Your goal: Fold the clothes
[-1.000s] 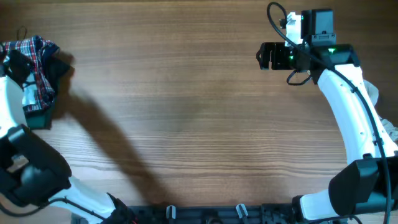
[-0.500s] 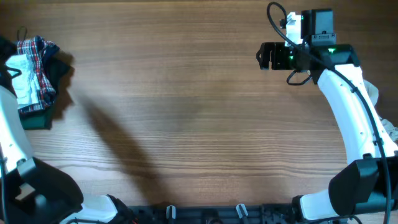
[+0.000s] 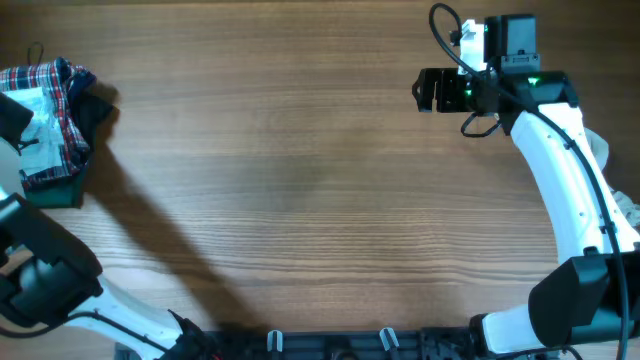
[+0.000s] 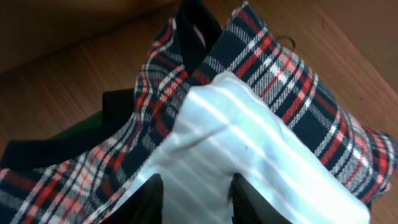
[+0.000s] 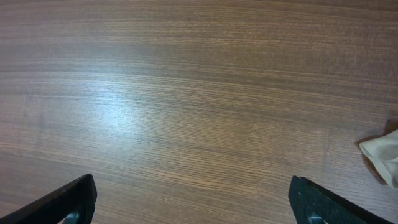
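Left claw (image 4: 196,190) is sitting released, fingers parted over the pale striped garment (image 4: 236,137) directly beneath, plaid garment (image 4: 298,93) spreading around it; right claw (image 5: 199,205) is hanging wide open above the table (image 5: 186,93), cream cloth (image 5: 380,155) lying off to its side.

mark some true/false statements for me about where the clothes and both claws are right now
1. The right claw is open over bare table. True.
2. The clothes pile sits in the middle of the table. False: it lies at the far left edge.
3. The pale striped garment lies on top of the plaid garment. True.
4. The right claw holds the cream cloth. False: that cloth lies on the wood off to one side, and the claw is empty.
5. The left claw is right over the pale striped garment, fingers apart. True.
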Tool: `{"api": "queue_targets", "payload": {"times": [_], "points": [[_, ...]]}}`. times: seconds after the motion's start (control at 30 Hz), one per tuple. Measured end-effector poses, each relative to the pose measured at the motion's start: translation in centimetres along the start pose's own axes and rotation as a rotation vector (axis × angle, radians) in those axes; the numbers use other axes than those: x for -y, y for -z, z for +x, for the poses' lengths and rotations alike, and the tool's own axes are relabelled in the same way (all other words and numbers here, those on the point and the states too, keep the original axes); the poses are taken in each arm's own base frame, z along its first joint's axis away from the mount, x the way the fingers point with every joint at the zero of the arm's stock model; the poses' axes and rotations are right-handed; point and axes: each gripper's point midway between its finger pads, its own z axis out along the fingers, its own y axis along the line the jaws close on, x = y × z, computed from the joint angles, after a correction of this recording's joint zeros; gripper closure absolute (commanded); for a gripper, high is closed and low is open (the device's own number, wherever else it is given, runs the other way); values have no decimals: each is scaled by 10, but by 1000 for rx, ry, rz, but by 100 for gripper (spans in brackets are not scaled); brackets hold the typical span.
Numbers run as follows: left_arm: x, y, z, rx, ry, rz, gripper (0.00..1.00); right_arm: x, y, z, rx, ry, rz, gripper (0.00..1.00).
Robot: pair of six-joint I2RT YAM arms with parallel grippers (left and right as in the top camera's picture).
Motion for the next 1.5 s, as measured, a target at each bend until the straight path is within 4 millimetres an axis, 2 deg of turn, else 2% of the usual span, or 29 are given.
{"api": "queue_targets", "payload": {"times": [0.1, 0.2, 0.27, 0.33, 0.4, 0.43, 0.47, 0.53, 0.6, 0.63, 0.67, 0.73, 0.77, 0.8, 0.9, 0.97, 1.5], "points": [[9, -3, -5, 20, 0, 49, 65, 0, 0, 0, 0, 0, 0, 1], [20, 6, -6, 11, 29, 110, 72, 0, 0, 0, 0, 0, 0, 0], [26, 30, -18, 34, 70, 138, 73, 0, 0, 0, 0, 0, 0, 0], [37, 67, -34, 77, 101, 168, 71, 0, 0, 0, 0, 0, 0, 0], [55, 90, -34, 80, 93, 201, 69, 0, 0, 0, 0, 0, 0, 1], [70, 96, -25, 59, 78, 221, 68, 0, 0, 0, 0, 0, 0, 0], [101, 101, -7, 24, 30, 267, 67, 0, 0, 0, 0, 0, 0, 0], [137, 109, 13, -7, -22, 318, 63, 0, 0, 0, 0, 0, 0, 0], [187, 125, 45, -50, -100, 399, 61, 0, 0, 0, 0, 0, 0, 1], [211, 135, 64, -72, -143, 442, 57, 0, 0, 0, 0, 0, 0, 1], [237, 148, 85, -97, -191, 492, 50, 0, 0, 0, 0, 0, 0, 1], [273, 171, 120, -138, -260, 570, 24, 0, 0, 0, 0, 0, 0, 0], [281, 177, 128, -145, -277, 586, 7, 0, 0, 0, 0, 0, 0, 0], [288, 182, 136, -152, -291, 599, 0, 0, 0, 0, 0, 0, 0, 0], [298, 191, 149, -164, -317, 623, 0, 0, 0, 0, 0, 0, 0, 1], [296, 191, 152, -177, -321, 614, 0, 0, 0, 0, 0, 0, 0, 0], [296, 190, 153, -180, -322, 611, 0, 0, 0, 0, 0, 0, 0, 1]]}}
